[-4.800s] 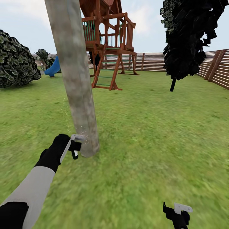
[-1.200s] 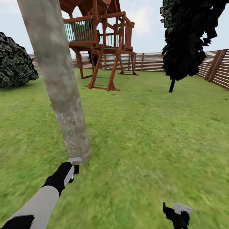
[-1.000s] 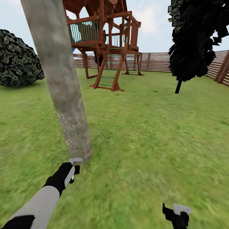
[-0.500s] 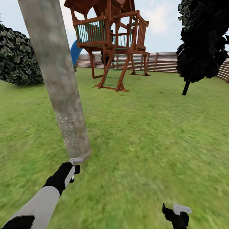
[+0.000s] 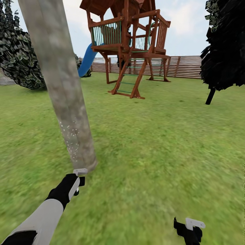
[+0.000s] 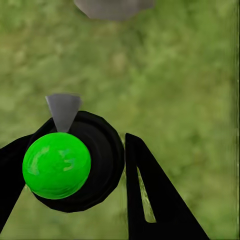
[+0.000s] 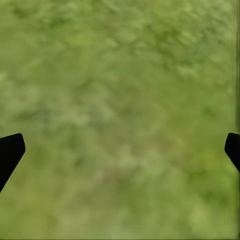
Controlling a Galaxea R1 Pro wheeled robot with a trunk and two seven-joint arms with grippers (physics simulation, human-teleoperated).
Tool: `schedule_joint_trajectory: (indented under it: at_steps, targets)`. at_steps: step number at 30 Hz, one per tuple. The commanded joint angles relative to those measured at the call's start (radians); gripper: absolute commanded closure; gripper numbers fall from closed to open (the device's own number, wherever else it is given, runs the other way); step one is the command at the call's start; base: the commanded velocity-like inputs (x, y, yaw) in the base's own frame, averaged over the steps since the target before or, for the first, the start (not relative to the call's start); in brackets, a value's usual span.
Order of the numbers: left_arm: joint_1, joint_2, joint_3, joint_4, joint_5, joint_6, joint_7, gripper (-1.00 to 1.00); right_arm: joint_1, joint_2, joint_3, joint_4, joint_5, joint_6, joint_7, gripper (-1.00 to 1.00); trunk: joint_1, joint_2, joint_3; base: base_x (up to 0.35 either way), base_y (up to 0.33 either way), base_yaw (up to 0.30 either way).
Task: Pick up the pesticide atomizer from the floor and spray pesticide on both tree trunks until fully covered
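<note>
The left arm (image 5: 44,212) reaches forward and upward toward the base of the tree trunk (image 5: 61,81), its black wrist ending just short of the bark. The left gripper (image 6: 80,165) is clamped on the pesticide atomizer (image 6: 75,162): black fingers (image 6: 150,200) sit against either side of the bottle's round black body, whose green end faces the wrist camera. In the head view the left gripper's pale grey piece sits just beside the trunk base, with white specks on the bark directly above it. The right gripper (image 7: 120,145) hangs low, well apart from the trunk, over the grass lawn (image 5: 163,149); its fingers stand wide apart, holding nothing. Beyond the trunk stand a wooden play tower (image 5: 131,44) and slat fence (image 5: 185,66).
</note>
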Motion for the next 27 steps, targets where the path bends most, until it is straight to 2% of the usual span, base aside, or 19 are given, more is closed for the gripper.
schedule_joint_trajectory:
  at_steps: [1, 6, 12, 27]
  targets:
    - [0.000, 0.000, 0.000, 0.000, 0.000, 0.000, 0.000, 1.00, 0.000, 0.000, 0.000, 0.000, 0.000, 0.000, 0.000, -1.00, 0.000, 0.000, 0.000, 0.158, -0.270, 0.001]
    - [0.000, 0.001, 0.001, 0.000, -0.002, 0.000, 0.000, 1.00, 0.000, 0.000, 0.000, 0.000, 0.000, 0.000, 0.000, -1.00, 0.000, 0.000, 0.000, 0.129, -0.270, 0.147]
    - [0.000, 0.018, 0.021, 0.000, -0.002, 0.000, 0.000, 1.00, 0.000, 0.000, 0.000, 0.000, 0.000, 0.000, 0.000, -1.00, 0.000, 0.000, 0.000, 0.118, -0.269, 0.275]
    - [0.000, 0.019, 0.021, -0.003, -0.002, 0.000, 0.000, 1.00, 0.000, 0.001, 0.000, 0.000, 0.000, 0.000, 0.000, -1.00, 0.000, 0.000, 0.000, 0.138, -0.269, 0.277]
